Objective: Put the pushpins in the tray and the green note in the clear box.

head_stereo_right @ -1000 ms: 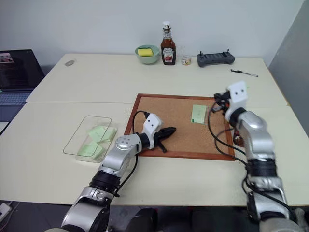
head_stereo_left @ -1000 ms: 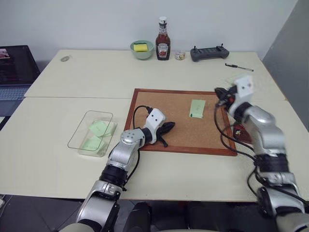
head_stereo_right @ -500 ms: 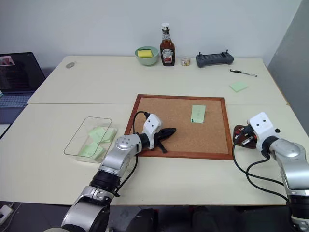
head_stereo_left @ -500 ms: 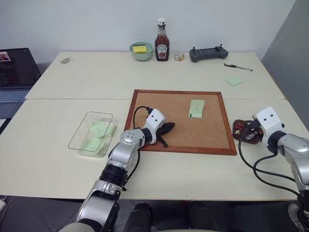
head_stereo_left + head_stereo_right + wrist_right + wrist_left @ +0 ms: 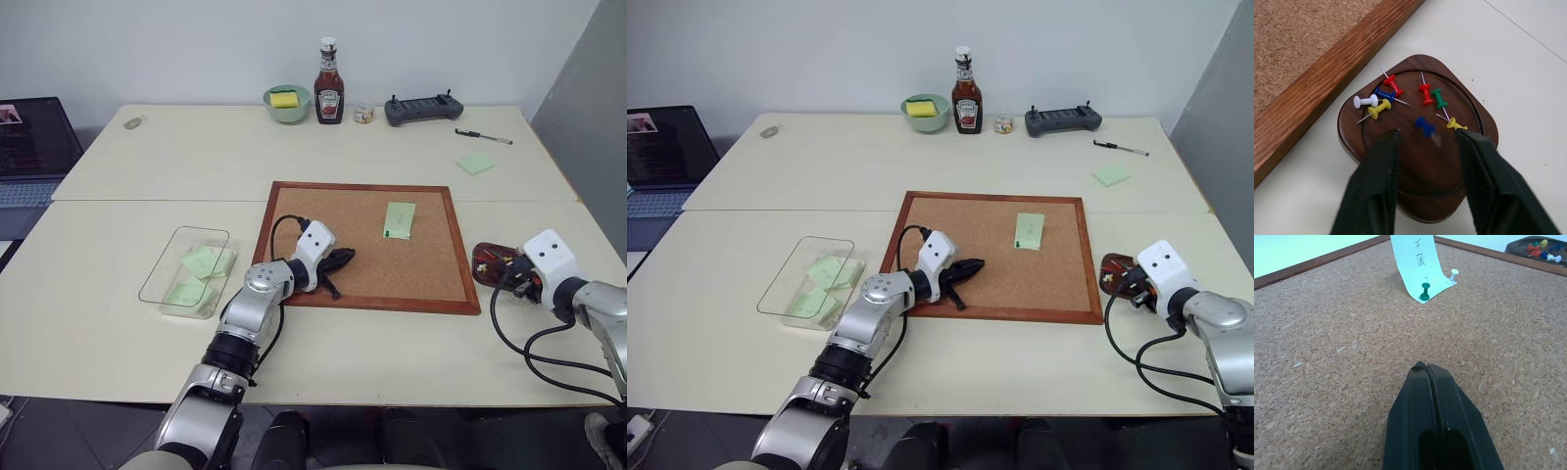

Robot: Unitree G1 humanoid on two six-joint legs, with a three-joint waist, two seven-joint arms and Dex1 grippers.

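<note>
The green note (image 5: 399,219) is lying on the cork board (image 5: 367,245), long axis running toward the board's far edge, pinned by a green pushpin (image 5: 1424,292). The left end effector (image 5: 1426,369) is sitting clenched over the board. The right end effector (image 5: 1425,142) is hanging released above the tray (image 5: 1415,137) beside the board, a blurred blue pin (image 5: 1423,126) perhaps mid-drop.

Wall: plain white (image 5: 196,49), running behind the counter's far edge.
Panel: grey (image 5: 578,108), off the far right corner.
Counter: pale cream top (image 5: 196,157), seam crossing from left edge to right.
Laptop: open, lit screen (image 5: 34,132), off the left edge.
Light: even.
</note>
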